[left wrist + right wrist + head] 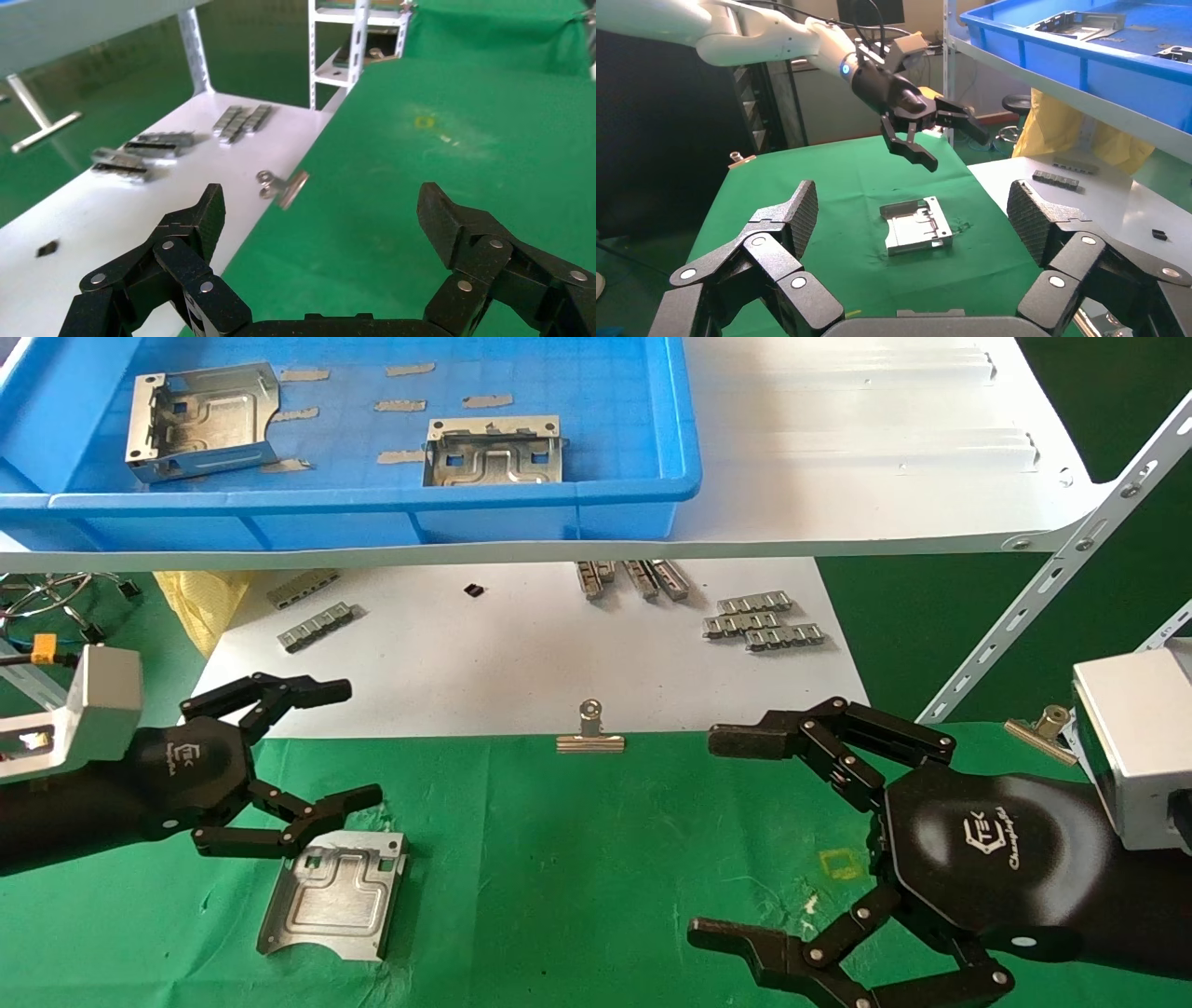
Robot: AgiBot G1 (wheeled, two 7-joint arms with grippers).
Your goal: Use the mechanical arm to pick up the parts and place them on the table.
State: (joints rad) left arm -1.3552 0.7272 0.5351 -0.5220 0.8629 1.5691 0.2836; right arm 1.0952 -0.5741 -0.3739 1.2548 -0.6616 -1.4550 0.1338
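One silvery part (333, 894) lies flat on the green table (577, 859) at the left; it also shows in the right wrist view (916, 226). My left gripper (358, 742) hovers just above and behind it, open and empty; its fingertips (211, 205) frame the green cloth's edge and a binder clip. Two more parts (200, 421) (494, 451) sit in the blue bin (596, 495) on the white shelf. My right gripper (712, 836) is open and empty over the table's right side. The left arm's gripper shows far off in the right wrist view (926, 133).
A white sheet (484, 654) behind the green cloth carries small grey ridged strips (759, 621). A silver binder clip (590, 730) sits at the cloth's edge, another (1041, 728) at the right. A shelf upright (1052, 589) slants at the right. Yellow bag (200, 598) at the left.
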